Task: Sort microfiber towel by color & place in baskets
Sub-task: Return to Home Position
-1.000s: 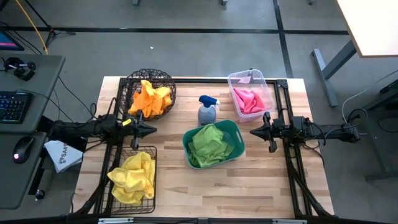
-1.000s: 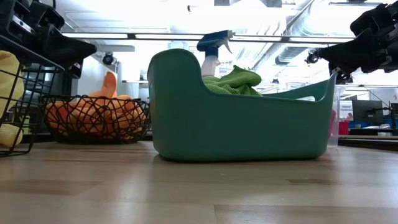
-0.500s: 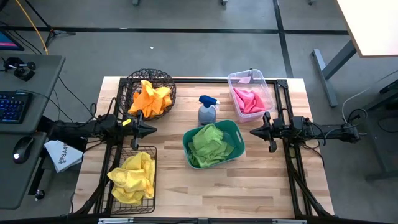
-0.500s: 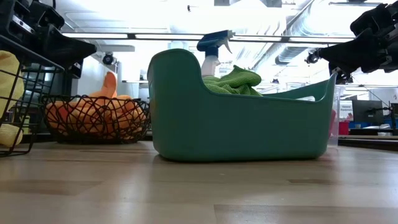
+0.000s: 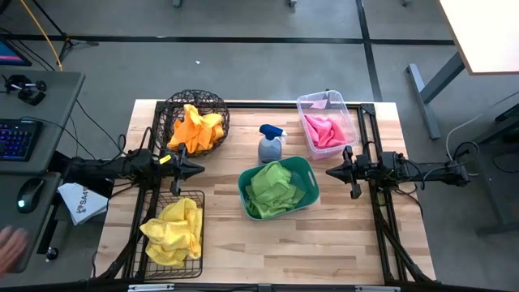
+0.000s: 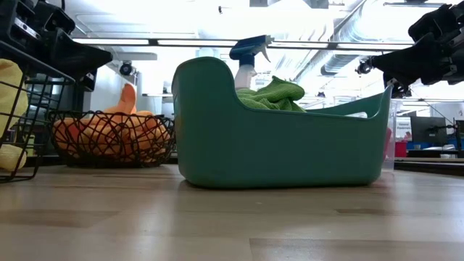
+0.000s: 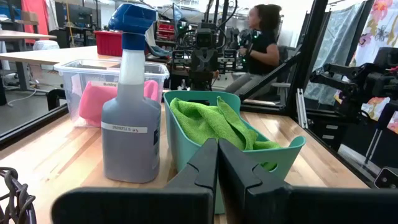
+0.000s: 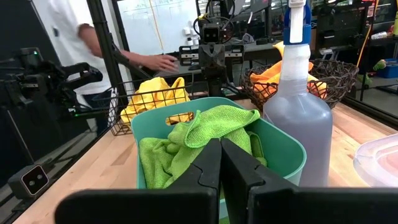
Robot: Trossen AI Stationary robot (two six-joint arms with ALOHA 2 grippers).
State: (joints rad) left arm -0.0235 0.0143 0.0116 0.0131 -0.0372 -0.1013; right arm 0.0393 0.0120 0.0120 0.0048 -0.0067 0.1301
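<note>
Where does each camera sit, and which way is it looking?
High view: above the table, looking straight down; left gripper and right gripper show, shut.
Low view: table-top height, facing the teal tub; arms in upper corners.
Left wrist view: looks past its own fingers at the spray bottle.
Right wrist view: looks past its fingers at the green towels.
Both wrist views share tub and bottle.

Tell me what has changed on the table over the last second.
On the table, nothing. Only a blurred hand has come in by the desk, off the table. Both arms stayed parked, left tool and right tool shut and empty; towels stayed in their four containers.
</note>
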